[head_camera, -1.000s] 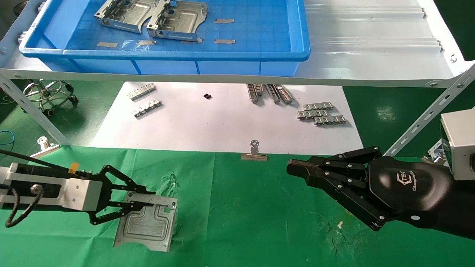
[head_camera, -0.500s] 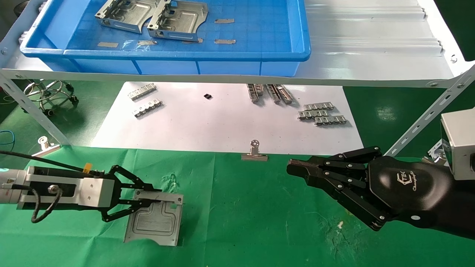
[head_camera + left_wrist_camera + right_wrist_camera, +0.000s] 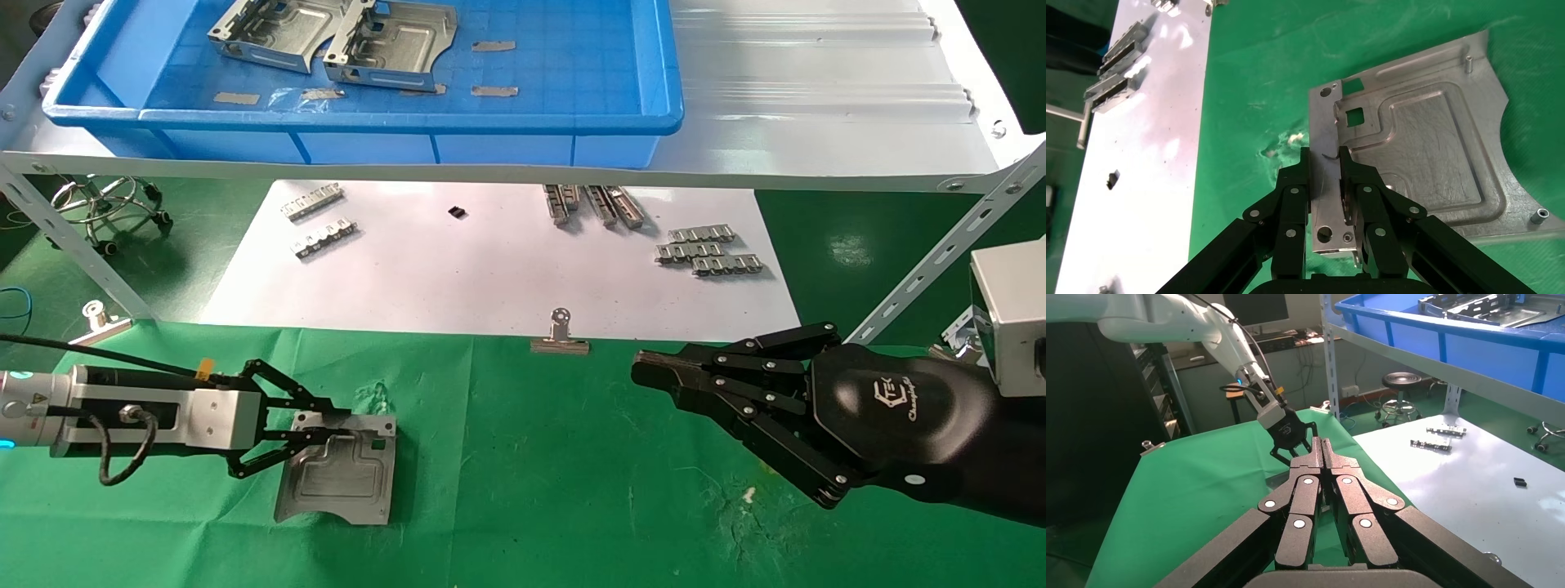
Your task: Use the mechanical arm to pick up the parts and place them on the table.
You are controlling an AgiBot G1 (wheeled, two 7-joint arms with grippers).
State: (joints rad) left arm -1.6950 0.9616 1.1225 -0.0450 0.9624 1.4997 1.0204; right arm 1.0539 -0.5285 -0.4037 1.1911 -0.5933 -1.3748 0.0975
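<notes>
My left gripper (image 3: 315,437) is clamped on the far edge of a part (image 3: 339,478) lying flat on the table (image 3: 556,490). My right gripper (image 3: 654,371), fingers pressed together and empty, hovers well apart.

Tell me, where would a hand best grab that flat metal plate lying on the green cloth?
By its raised folded rim, from the robot's left. The plate lies flat on the table; only that rim stands up, and the left hand pinches it there.
</notes>
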